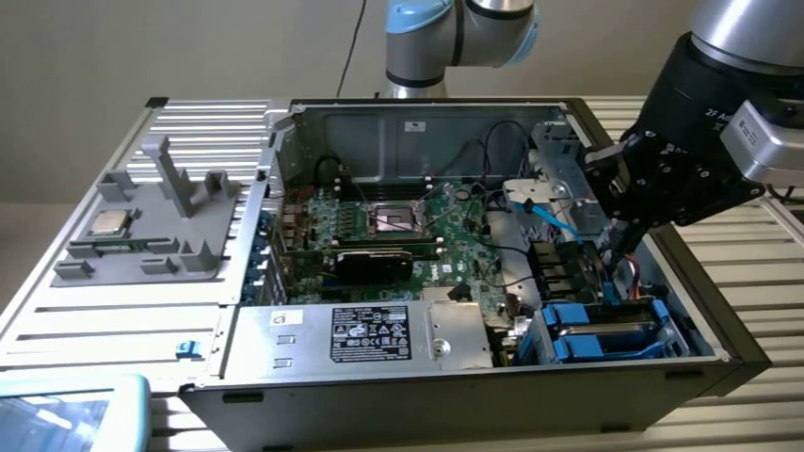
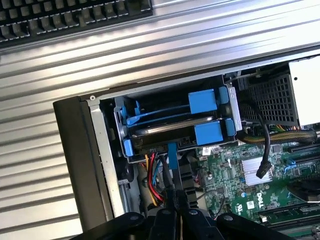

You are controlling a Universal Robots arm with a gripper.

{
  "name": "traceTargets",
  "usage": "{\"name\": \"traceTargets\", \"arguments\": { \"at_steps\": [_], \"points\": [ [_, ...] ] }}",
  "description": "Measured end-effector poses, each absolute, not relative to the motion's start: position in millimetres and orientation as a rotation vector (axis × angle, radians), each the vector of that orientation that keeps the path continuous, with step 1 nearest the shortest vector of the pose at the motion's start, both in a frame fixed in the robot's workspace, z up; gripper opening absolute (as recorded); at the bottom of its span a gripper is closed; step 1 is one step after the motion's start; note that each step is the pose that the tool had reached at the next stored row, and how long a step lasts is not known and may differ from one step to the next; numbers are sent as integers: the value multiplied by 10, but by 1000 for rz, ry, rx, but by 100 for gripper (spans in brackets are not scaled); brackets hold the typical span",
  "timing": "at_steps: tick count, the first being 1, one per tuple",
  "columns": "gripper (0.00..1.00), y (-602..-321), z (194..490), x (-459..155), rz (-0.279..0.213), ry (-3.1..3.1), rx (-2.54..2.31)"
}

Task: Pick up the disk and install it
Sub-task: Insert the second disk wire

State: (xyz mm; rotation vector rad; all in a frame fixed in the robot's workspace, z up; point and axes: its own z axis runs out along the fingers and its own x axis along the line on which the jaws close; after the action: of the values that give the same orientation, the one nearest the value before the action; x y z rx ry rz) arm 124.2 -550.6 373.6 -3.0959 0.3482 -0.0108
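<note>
Inside the drive cage (image 2: 107, 125) at the case's corner we see the disk (image 2: 172, 132), blue-framed; our gripper (image 2: 176, 207) hangs clenched and empty just beside it. We judge it rigid, dense, shock-sensitive; grasp the frame edges.

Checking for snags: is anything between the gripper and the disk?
Only a thin blue strip runs between the shut gripper and the disk, which sits in its bay. Red and black wires lie beside that path, not across it.
</note>
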Motion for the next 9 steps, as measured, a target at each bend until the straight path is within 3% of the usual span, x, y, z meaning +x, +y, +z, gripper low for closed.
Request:
{"name": "traceTargets", "arguments": {
  "at_steps": [9],
  "points": [
    [11, -5508, 3736, 1242, -11, 348, -3095]
  ]
}}
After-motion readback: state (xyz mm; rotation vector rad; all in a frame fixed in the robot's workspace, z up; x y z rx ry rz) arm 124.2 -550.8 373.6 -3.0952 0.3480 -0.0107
